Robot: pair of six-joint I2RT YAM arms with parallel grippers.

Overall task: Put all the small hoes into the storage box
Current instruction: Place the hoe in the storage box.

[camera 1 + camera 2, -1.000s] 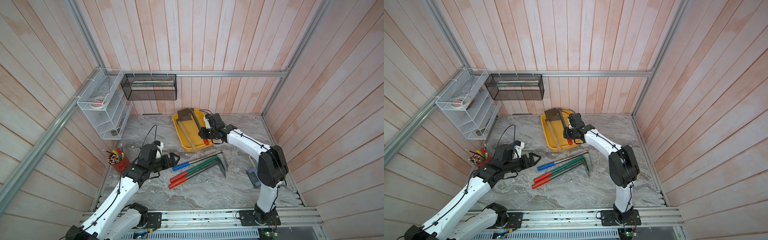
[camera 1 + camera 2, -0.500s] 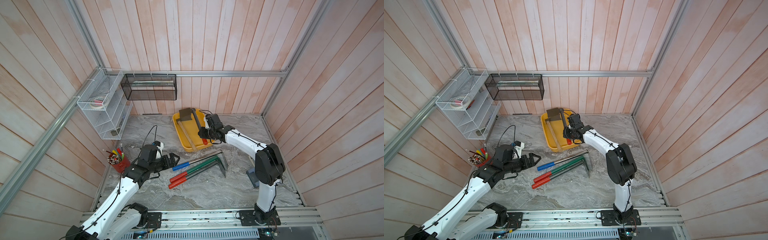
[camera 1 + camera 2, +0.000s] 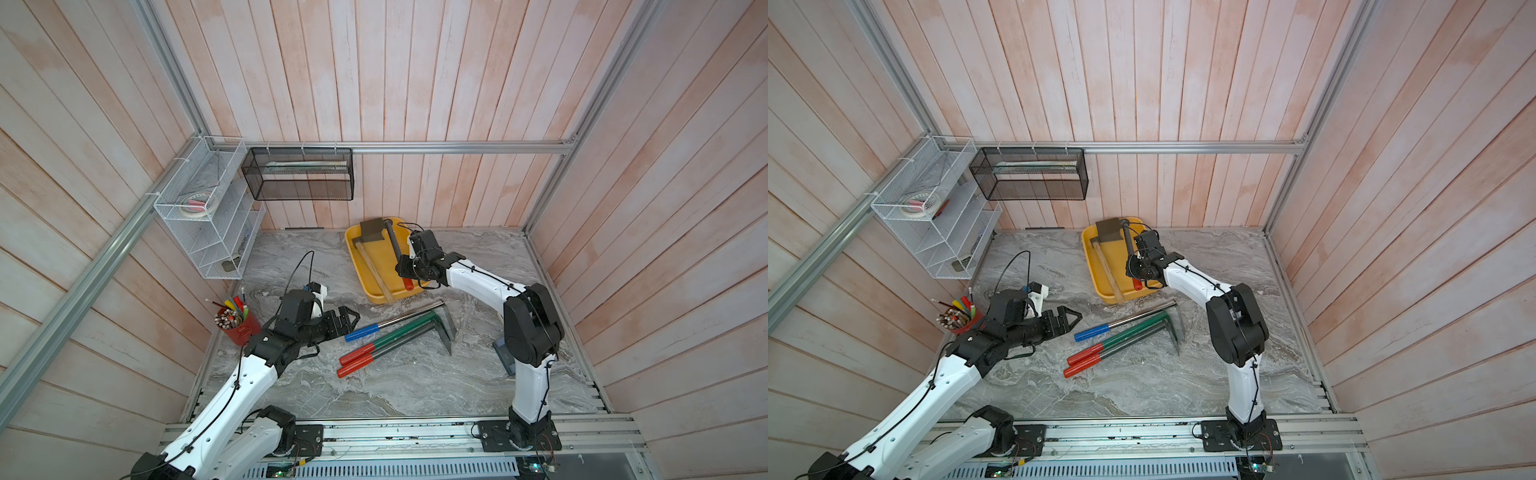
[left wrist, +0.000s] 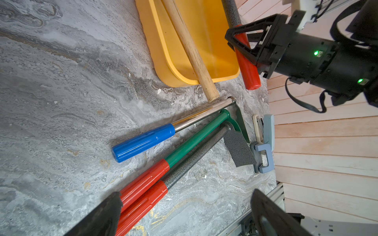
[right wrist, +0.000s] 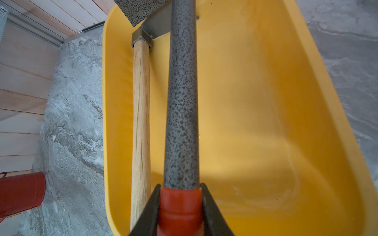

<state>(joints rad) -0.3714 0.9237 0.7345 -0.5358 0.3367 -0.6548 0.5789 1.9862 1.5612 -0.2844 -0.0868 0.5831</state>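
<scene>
— What moved in that last second?

— Hardly anything. Nearest us, the left gripper hung over the table with its jaws spread wide and empty, just short of the blue-gripped tool. It had not budged. That tool and its two red-gripped neighbours lay side by side exactly as before.

— And the right arm?

— Its elbow had leaned a shade toward the box, and its gripper had sunk a little with the hoe. The right gripper stayed clamped on the red grip of the small hoe, at the near end of the storage box.

— So where was the hoe?

— Lengthwise over the box, beside the wooden-handled hoe already inside. Its speckled shaft ran toward the far wall, and the blade sat at the far end, overlapping the other hoe's head. The red grip poked out past the near rim. The shaft still hung above the box floor.

— What did that mean for the job?

— The carrying looked nearly finished, I'd say. With the tool still sinking slowly, what remained seemed to be setting it down, letting go and backing off. One worry was that the grip end overhung the rim, so the hoe might tip or slide on release.
</scene>
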